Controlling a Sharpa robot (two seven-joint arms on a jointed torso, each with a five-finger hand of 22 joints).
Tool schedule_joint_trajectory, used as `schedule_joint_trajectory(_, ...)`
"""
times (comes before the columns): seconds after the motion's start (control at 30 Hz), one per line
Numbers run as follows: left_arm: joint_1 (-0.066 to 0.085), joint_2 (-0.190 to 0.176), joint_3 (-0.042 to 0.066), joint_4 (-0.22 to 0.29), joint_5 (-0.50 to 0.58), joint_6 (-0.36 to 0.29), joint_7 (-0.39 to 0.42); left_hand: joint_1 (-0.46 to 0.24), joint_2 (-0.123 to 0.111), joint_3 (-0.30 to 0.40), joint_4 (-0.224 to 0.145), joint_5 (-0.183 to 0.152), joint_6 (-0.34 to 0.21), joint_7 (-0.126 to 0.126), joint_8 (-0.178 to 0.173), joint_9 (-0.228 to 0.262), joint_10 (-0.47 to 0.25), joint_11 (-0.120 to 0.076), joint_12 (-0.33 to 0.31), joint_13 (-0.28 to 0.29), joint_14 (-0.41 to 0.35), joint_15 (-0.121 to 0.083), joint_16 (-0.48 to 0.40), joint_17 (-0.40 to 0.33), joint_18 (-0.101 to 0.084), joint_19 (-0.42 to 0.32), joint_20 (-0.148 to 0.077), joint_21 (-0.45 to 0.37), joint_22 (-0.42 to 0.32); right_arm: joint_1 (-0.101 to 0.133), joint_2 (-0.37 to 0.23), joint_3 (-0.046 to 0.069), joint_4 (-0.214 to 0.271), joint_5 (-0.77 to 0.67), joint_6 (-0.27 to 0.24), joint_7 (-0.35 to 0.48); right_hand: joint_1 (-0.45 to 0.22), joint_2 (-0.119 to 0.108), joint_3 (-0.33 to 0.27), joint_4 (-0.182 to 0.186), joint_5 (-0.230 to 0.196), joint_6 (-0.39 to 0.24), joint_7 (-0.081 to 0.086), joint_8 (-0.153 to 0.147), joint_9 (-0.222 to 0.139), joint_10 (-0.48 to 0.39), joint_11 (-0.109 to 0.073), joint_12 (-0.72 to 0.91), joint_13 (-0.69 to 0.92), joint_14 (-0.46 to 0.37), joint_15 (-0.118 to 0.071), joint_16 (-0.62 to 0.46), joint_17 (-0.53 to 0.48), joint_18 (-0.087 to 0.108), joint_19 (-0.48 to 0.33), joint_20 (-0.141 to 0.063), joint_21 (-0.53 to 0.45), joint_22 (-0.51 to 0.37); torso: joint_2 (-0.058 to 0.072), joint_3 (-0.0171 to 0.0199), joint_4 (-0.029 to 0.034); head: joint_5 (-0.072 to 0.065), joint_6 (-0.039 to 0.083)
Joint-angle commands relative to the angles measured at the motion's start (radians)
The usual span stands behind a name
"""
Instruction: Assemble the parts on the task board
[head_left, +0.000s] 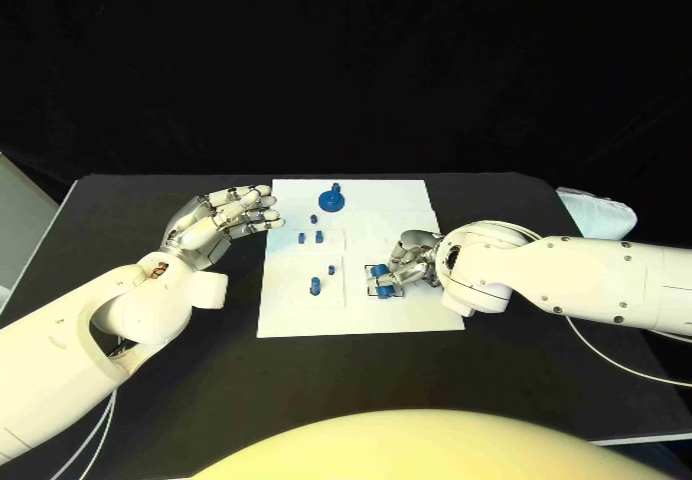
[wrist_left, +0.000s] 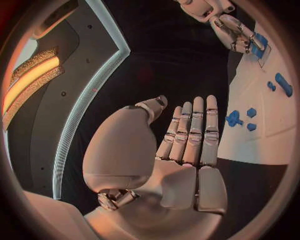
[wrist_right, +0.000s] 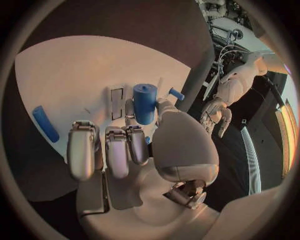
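Head view — right hand (head_left: 408, 262) grips upright cylinder (head_left: 392, 283).

task board (head_left: 378, 310) white — parts (head_left: 333, 201) blue | table (head_left: 144, 200) black | hands (head_left: 224, 222) silver

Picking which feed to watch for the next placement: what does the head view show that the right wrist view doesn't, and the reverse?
Head view alone: the whole task board, the gear-like part at its far end, and the left hand spread beside the board, holding nothing. Right wrist view alone: a close look at the blue cylinder against the right hand's fingers. Both: the right hand on a blue part over the board.
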Motion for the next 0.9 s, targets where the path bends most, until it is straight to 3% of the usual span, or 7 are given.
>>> schedule_joint_trajectory(0.03, 0.0, 0.0, 0.0, 0.002, 0.006, 0.019, 0.001, -0.002, 0.006, -0.003, 0.005, -0.004, -0.004, 0.019, 0.004, -0.002, -0.005, 0.001, 0.006, 0.001, 0.004, 0.004, -0.007, 0.002, 0.012, 0.009, 0.0, -0.006, -0.002, -0.003, 0.006, -0.001, -0.01, -0.042, 0.02, -0.005, -0.014, -0.004, 0.006, 0.001, -0.008, 0.025, -0.014, -0.006, -0.003, 0.045, -0.006, -0.001, 0.178, 0.101, -0.009, 0.004, 0.241, -0.019, 0.05, -0.006, 0.001, 0.121, 0.0, -0.0004, 0.0001, 0.002, 0.0)
schedule_joint_trajectory(0.3, 0.0, -0.001, 0.0, 0.001, 0.006, 0.02, 0.001, -0.002, 0.006, -0.003, 0.005, -0.004, -0.004, 0.019, 0.004, -0.002, -0.005, 0.001, 0.006, 0.001, 0.004, 0.004, -0.007, 0.002, 0.012, 0.009, 0.0, -0.006, -0.002, -0.004, 0.014, -0.001, -0.025, -0.08, 0.014, -0.008, -0.035, -0.008, 0.007, 0.0, -0.042, 0.025, -0.015, -0.003, 0.0, 0.044, -0.007, -0.005, 0.177, 0.101, -0.01, 0.003, 0.239, -0.018, 0.049, -0.007, -0.001, 0.12, 0.002, 0.0016, -0.0012, 0.005, 0.0)
schedule_joint_trajectory(0.6, 0.0, -0.002, 0.0, 0.001, 0.006, 0.021, 0.0, -0.003, 0.006, -0.004, 0.007, -0.004, -0.005, 0.019, 0.004, -0.002, -0.005, 0.001, 0.006, 0.001, 0.004, 0.004, -0.007, 0.002, 0.012, 0.009, 0.0, -0.007, -0.003, -0.004, 0.023, -0.001, -0.029, -0.097, -0.01, -0.008, -0.08, -0.009, -0.004, 0.001, -0.142, 0.023, -0.016, 0.007, 0.009, 0.044, -0.007, -0.011, 0.176, 0.101, -0.01, 0.002, 0.238, -0.018, 0.049, -0.008, -0.004, 0.122, 0.001, 0.0013, -0.0014, 0.008, 0.0)
schedule_joint_trajectory(0.9, 0.0, -0.002, 0.0, 0.0, 0.006, 0.022, 0.0, -0.003, 0.006, -0.004, 0.007, -0.004, -0.005, 0.019, 0.004, -0.002, -0.005, 0.001, 0.006, 0.001, 0.004, 0.004, -0.007, 0.002, 0.012, 0.009, 0.0, -0.007, -0.003, -0.006, 0.033, -0.001, -0.026, -0.098, -0.039, -0.005, -0.108, -0.003, -0.018, 0.002, -0.17, 0.026, -0.018, 0.015, 0.014, 0.046, -0.009, -0.01, 0.179, 0.101, -0.011, 0.004, 0.241, -0.019, 0.05, -0.009, -0.002, 0.125, 0.001, 0.0016, -0.0021, 0.006, 0.0)
